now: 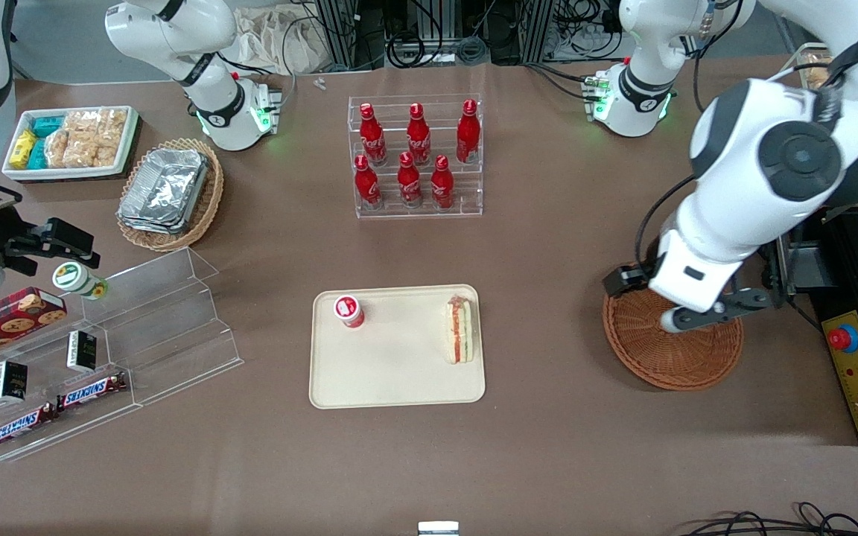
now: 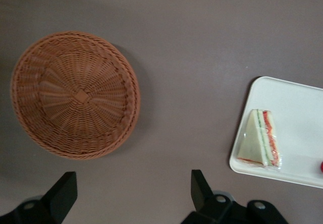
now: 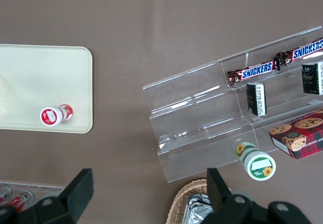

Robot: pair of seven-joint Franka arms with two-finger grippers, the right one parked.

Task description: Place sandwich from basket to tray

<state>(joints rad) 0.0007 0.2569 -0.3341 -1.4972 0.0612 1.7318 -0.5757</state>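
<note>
Nearest the front camera we see the cream tray on the brown counter, with the sandwich lying on it along the edge toward the working arm's end, its striped cut edge facing up. A small red-capped bottle lies on the same tray, near its corner toward the parked arm's end. Well apart from the tray, toward the working arm's end, sits the reddish-brown basket, and we see nothing inside it. The gripper hangs near the basket. Farther from the camera than the tray stands a clear rack of red soda bottles.

From the left wrist camera we look down on the basket, its woven floor bare. The sandwich rests on the tray near its rounded corner. Both black fingers show spread wide apart, holding nothing, above bare counter between basket and tray.

From the right wrist camera we see the tray with the red-capped bottle on it, and beside it a clear stepped stand holding Snickers bars.
</note>
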